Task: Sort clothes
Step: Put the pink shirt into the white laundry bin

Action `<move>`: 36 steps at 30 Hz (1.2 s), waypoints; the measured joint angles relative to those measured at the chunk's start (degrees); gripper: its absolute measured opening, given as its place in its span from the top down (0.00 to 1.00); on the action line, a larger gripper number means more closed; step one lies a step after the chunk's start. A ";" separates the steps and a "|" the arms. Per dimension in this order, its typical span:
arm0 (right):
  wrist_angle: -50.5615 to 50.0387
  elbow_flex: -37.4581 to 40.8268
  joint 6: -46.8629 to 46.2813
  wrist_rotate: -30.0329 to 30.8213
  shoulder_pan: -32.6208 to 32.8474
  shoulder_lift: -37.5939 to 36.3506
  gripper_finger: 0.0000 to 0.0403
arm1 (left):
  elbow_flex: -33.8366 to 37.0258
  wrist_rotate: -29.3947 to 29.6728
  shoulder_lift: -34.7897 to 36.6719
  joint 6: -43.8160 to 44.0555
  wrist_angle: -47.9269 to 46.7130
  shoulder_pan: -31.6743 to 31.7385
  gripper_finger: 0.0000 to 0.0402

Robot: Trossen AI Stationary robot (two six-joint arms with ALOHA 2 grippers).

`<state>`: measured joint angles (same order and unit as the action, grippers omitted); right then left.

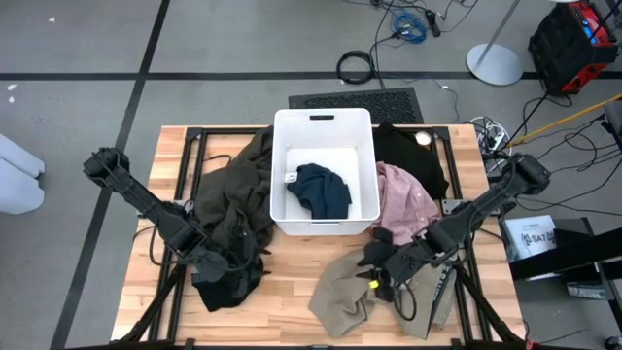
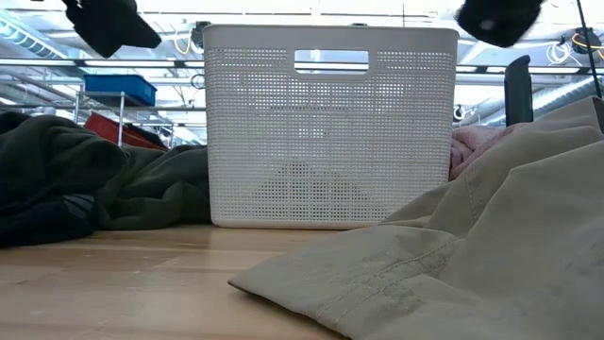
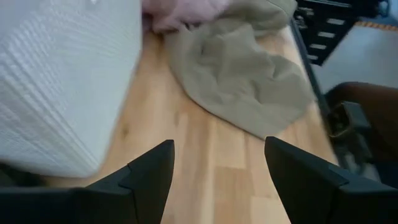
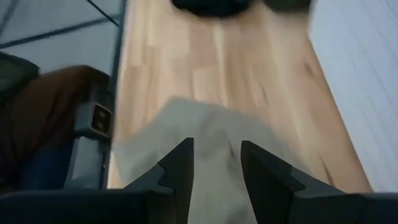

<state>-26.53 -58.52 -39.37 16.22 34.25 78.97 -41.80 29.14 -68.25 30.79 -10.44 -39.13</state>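
Observation:
A white bin (image 1: 323, 126) stands mid-table with a navy garment (image 1: 321, 190) inside. Left of it lies the large dark olive garment (image 1: 238, 194), with a black one (image 1: 228, 290) at its near end. Right of the bin lie another black garment (image 1: 408, 156) and a pink one (image 1: 408, 199). A khaki garment (image 1: 340, 297) is spread on the near right wood. My left gripper (image 3: 217, 168) hangs open over the black garment's near end (image 1: 209, 264), holding nothing. My right gripper (image 4: 216, 168) hangs above the khaki garment (image 4: 211, 134), fingers apart, nothing between them.
Bare wood (image 1: 292, 292) lies between the black garment and the khaki one, in front of the bin (image 2: 330, 127). The khaki cloth (image 2: 453, 255) fills the near right. Black frame bars (image 1: 199, 146) run along the table's far and side edges. Cables lie on the floor behind.

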 joint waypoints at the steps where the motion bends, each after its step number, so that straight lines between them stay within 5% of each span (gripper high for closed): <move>1: -3.30 -0.03 -2.72 0.11 0.45 -0.74 0.71 | 0.00 0.71 0.00 -0.61 0.11 -0.02 0.35; 5: -18.78 -0.03 -14.19 1.87 1.74 -3.86 0.71 | 0.00 2.24 0.00 -1.23 1.42 -0.02 0.35; 10: -35.32 -0.03 -25.99 13.41 2.62 -6.25 0.71 | 0.00 2.89 -0.02 -1.96 3.29 0.00 0.35; 21: -37.42 -0.03 -30.36 15.03 1.48 -6.28 0.69 | 0.00 5.49 -0.02 -16.88 13.86 2.77 0.35; 36: -47.04 1.03 -34.04 21.86 -6.50 -2.22 0.28 | 0.00 5.36 0.00 -16.26 14.04 11.33 0.35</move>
<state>-73.56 -57.49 -73.41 38.08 27.75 76.75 -41.80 34.49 -68.25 14.53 3.60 -27.80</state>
